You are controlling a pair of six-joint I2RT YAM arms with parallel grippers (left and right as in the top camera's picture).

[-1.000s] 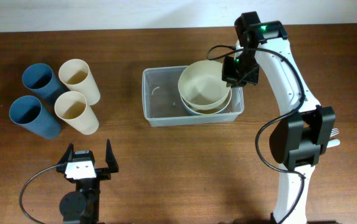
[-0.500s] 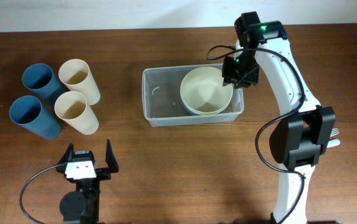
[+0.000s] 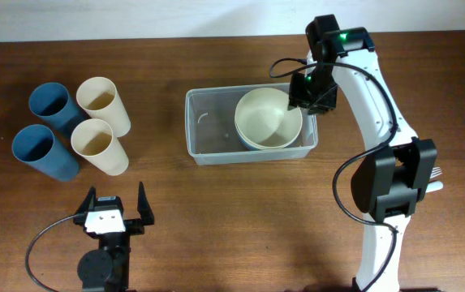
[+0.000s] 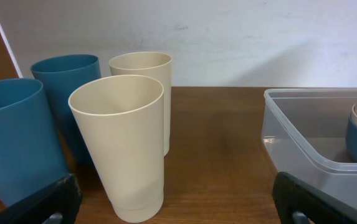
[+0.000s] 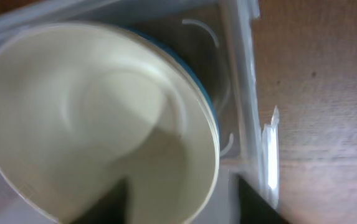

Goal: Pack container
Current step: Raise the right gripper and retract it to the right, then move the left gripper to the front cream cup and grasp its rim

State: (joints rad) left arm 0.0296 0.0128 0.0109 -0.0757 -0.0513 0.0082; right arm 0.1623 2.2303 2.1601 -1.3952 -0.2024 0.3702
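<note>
Right end effector (image 5: 181, 202): fingers apart, straddling the rim of the cream round plastic bowl (image 3: 269, 118) inside the clear rectangular plastic container (image 3: 206, 130), mid-tabletop (image 3: 216, 211). Left end effector (image 4: 178, 205): spread wide, empty.

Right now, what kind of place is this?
Probably a robot practice bench, not a kitchen: two robot arms at a wooden table, a plain white wall, plastic cups and a clear container.

Clear container (image 3: 208, 134) with a cream bowl (image 3: 269, 120) inside, right claw (image 3: 303, 93) above its right end, four cups (image 3: 94, 139) well left
</note>
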